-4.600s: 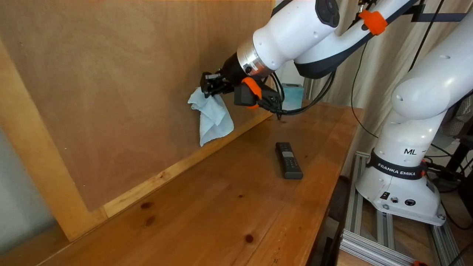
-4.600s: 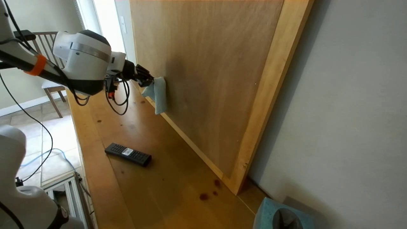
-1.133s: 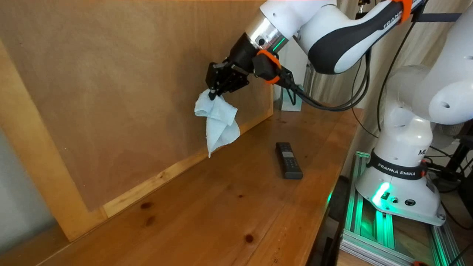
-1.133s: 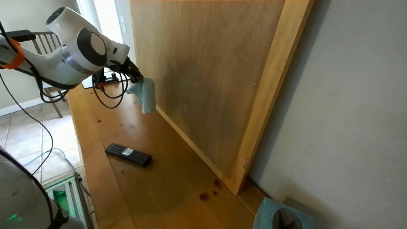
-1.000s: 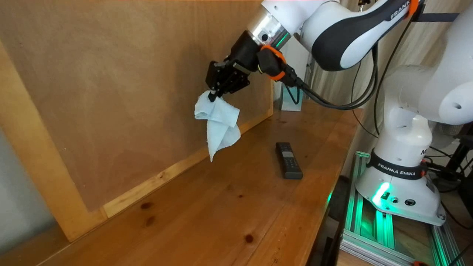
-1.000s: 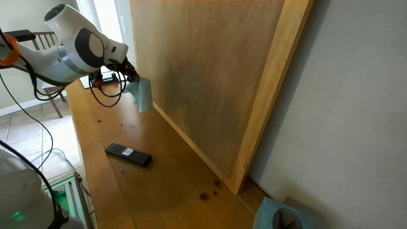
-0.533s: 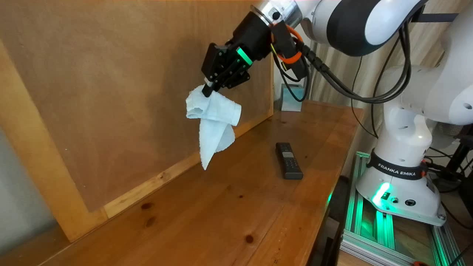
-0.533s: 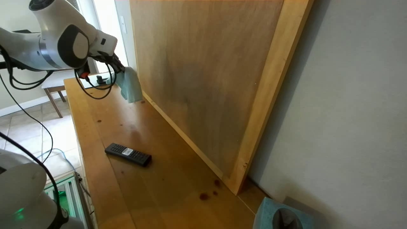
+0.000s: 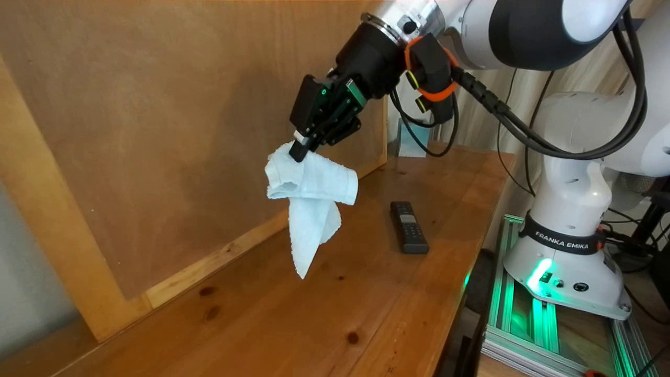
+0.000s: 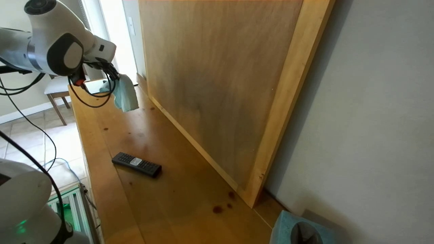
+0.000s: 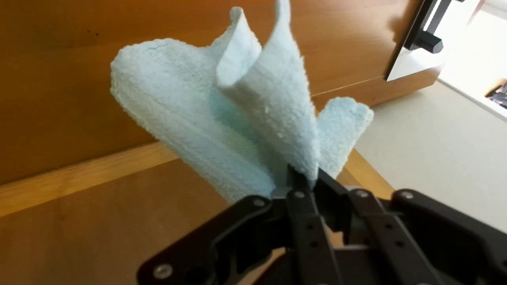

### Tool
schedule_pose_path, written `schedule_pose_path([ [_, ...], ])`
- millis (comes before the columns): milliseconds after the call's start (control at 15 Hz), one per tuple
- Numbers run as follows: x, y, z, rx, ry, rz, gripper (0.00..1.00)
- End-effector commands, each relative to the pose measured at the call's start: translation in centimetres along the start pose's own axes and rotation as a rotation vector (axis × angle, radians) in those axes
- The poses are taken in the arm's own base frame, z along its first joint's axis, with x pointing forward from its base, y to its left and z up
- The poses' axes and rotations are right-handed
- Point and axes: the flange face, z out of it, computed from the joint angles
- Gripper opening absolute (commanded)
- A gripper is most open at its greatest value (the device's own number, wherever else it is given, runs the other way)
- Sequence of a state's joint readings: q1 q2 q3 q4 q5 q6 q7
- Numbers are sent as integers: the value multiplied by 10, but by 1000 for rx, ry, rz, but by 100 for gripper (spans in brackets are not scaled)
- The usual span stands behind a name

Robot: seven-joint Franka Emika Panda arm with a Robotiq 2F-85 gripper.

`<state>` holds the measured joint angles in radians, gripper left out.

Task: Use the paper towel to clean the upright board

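The light blue cloth-like towel hangs folded from my gripper, above the table and in front of the board. It also shows in the other exterior view and fills the middle of the wrist view. The gripper's fingertips are shut on the towel, pinching a fold of it. The upright board, brown with a lighter wooden frame, stands along the table's back; it also shows at another angle. A gap shows between towel and board in an exterior view. Dark smudges or shadow lie on the board.
A black remote lies on the wooden table. A blue tissue box stands by the board's end. A flat white item with a black part lies at the table's far end. Arm cables hang in a loop.
The towel was against the board several seconds ago; my gripper has carried it away from the board and turned. In the last second it moved farther off. Green lights on the arm came on.
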<state>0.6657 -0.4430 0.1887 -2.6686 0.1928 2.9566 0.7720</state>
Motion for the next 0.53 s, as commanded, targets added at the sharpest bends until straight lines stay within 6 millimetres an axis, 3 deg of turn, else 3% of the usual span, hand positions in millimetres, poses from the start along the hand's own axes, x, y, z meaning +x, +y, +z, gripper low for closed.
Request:
schedule_pose_path([
  [0, 0, 0, 0, -1, -4, -1, 8],
  [200, -1, 0, 1, -2, -5, -1, 8],
  [267, -1, 0, 1, -2, -5, -1, 2],
  [467, -26, -11, 25, -17, -95, -41, 2],
])
